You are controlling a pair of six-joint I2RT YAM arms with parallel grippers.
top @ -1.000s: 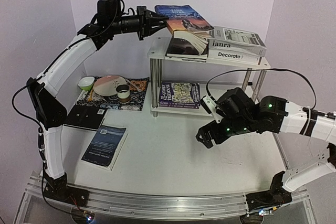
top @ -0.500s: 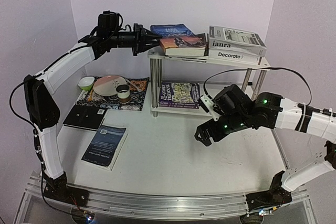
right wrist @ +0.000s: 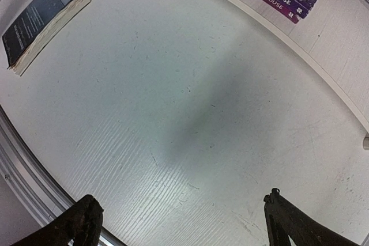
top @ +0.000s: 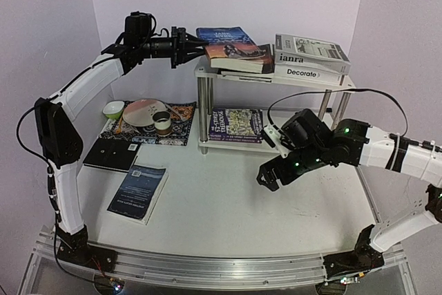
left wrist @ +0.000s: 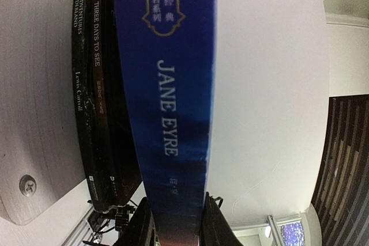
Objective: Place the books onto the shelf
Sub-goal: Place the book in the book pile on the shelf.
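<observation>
At the lower left of the overhead view, a dark blue paperback [top: 138,191] and a black book [top: 110,154] are lying flat on the white bench [top: 228,226], not yet shelved. At upper left, the left hand [top: 188,45] is pinching the spine end of the blue Jane Eyre book [top: 222,34] between narrowly set fingers. The book appears to be resting on a stack of dark-spined paperbacks [top: 242,60] on the shelf's [top: 311,81] top board. Its long axis is running front to back, with the spine facing the hand, so letting go and backing out leftward looks likely. The boards are showing smooth white on shiny chrome legs, carrying thick glossy volumes [top: 311,60] at upper right and purple paperbacks [top: 236,124] below. At centre right, the right hand [top: 271,177] is hovering wide open and empty over the bench. The loose books are lying well to its left, and being low and free it seems the readier to fetch them.
</observation>
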